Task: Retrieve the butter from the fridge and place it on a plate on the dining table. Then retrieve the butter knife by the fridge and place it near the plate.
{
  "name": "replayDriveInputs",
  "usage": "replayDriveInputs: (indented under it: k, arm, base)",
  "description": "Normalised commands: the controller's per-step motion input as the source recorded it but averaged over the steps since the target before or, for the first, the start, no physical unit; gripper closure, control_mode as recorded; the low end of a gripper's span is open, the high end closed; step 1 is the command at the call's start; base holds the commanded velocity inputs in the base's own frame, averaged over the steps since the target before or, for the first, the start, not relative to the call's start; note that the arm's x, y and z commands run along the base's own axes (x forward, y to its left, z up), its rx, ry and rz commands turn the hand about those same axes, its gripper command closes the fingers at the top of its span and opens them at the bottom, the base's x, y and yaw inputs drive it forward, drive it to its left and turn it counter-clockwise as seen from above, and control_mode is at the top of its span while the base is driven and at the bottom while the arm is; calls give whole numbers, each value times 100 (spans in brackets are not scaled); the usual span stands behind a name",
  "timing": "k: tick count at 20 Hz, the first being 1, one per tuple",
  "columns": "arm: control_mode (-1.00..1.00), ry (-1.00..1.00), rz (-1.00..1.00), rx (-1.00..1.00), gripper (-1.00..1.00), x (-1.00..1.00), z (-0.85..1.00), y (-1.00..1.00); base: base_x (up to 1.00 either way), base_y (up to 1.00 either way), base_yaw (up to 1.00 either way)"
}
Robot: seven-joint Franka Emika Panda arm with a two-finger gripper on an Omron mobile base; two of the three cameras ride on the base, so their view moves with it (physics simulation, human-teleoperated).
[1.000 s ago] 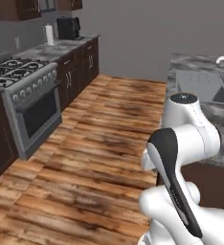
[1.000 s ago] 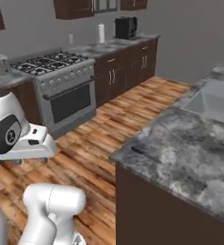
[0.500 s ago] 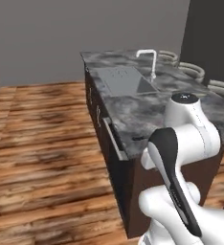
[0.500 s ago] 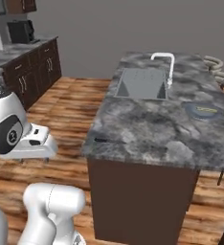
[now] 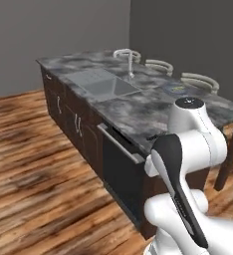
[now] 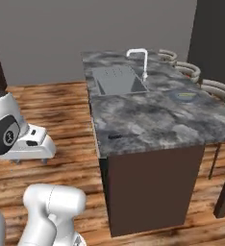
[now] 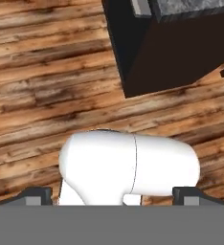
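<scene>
A curved white metal faucet (image 6: 139,58) is standing beside a recessed grey sink basin (image 6: 117,79). Pale round-backed stools (image 5: 199,80) are lining the far side, over brown wooden plank flooring (image 5: 34,164).

Kitchen: stone island (image 6: 153,120) with sink (image 6: 117,80)

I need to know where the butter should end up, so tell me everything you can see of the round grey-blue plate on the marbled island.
The round grey-blue plate lies flat on the grey marbled stone top of the dining table, towards its far right side, right of the steel sink and its white tap, beside the pale stools. It has a darker rim and a paler centre with a yellowish tint; what that is cannot be told. In the left base view it shows as a thin oval. Only the tabletop visibly touches it.
</scene>
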Motion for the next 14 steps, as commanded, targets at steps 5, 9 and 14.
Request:
replayDriveInputs:
  k: [5,9,14]
  arm:
    - [100,0,0,0,-100,0,0,0]
    - [100,0,0,0,-100,0,0,0]
    - [100,0,0,0,-100,0,0,0]
  base:
    - [49,63,-82]
    - [-13,34,-71]
    - [-36,86,-63]
